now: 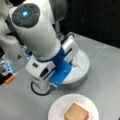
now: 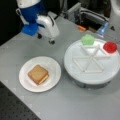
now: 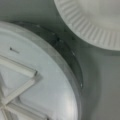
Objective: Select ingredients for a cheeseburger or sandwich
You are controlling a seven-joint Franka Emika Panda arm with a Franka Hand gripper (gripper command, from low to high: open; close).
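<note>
The end effector (image 2: 51, 41) hangs above the worktop (image 2: 15, 50) at a front view's upper left, near the far edge of the paper plate and well apart from the remaining ingredients; whether it is released or clenched I cannot tell, since its fingers do not show clearly, and nothing can be seen hanging from it. In the wrist view no fingers show, only the sectioned tray's rim (image 3: 62, 67) at lower left and the ribbed edge of the paper plate (image 3: 85, 27) at top right, with bare worktop between them. On the paper plate (image 2: 53, 66) sits the sandwich (image 2: 38, 74), a small brown toast-topped stack lying flat near the plate's middle; it also shows in a front view at the bottom (image 1: 76, 113). The round white sectioned tray (image 2: 75, 53) stands just beside the plate, and two of its compartments at the far side are filled: the green leaf (image 2: 87, 39) and the red disc (image 2: 110, 46), each in its own wedge; the other wedges appear empty. The pieces look small, light and flat, probably stiff toy parts with smooth faces, so I judge they want a pinch across opposite edges, not the faces
</note>
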